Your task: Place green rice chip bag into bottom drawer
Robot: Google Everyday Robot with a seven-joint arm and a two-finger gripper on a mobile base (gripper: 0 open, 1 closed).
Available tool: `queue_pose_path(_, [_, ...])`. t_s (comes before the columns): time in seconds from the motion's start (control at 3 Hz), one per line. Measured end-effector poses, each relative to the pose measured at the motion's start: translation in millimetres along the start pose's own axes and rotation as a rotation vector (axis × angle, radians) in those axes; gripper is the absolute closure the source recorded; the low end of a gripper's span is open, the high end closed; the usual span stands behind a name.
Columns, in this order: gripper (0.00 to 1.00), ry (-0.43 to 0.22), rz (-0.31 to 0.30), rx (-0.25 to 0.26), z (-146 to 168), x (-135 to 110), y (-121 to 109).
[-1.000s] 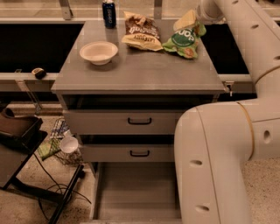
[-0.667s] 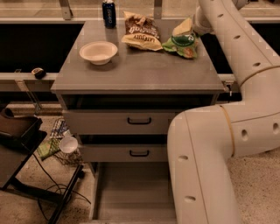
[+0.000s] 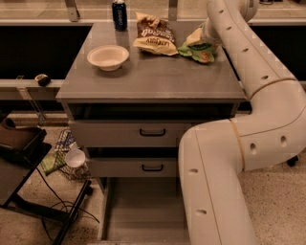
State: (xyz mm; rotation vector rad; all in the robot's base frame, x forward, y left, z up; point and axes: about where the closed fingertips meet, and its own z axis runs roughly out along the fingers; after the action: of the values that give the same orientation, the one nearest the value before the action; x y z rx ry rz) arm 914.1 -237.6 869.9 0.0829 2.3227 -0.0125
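One green rice chip bag (image 3: 198, 49) lies at back right of table (image 3: 158, 79). Gripper (image 3: 208, 29) at bag's upper right edge, mostly hidden behind arm (image 3: 248, 62); cannot tell jaws' state. Leftward: one brown chip bag (image 3: 154, 36), one white bowl (image 3: 108, 56), one blue can (image 3: 119, 8). Below: two upper drawers (image 3: 153, 132), one bottom drawer (image 3: 143, 206) pulled out.
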Motion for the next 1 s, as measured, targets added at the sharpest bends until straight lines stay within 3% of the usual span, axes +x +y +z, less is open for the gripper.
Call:
queue_pose_path(0.33, [0.42,-0.037,-0.008,-0.064,11.1,-4.9,17.5])
queue_pose_path(1.0, [0.89,-0.04,-0.01,-0.071,12.2,-5.4,19.6])
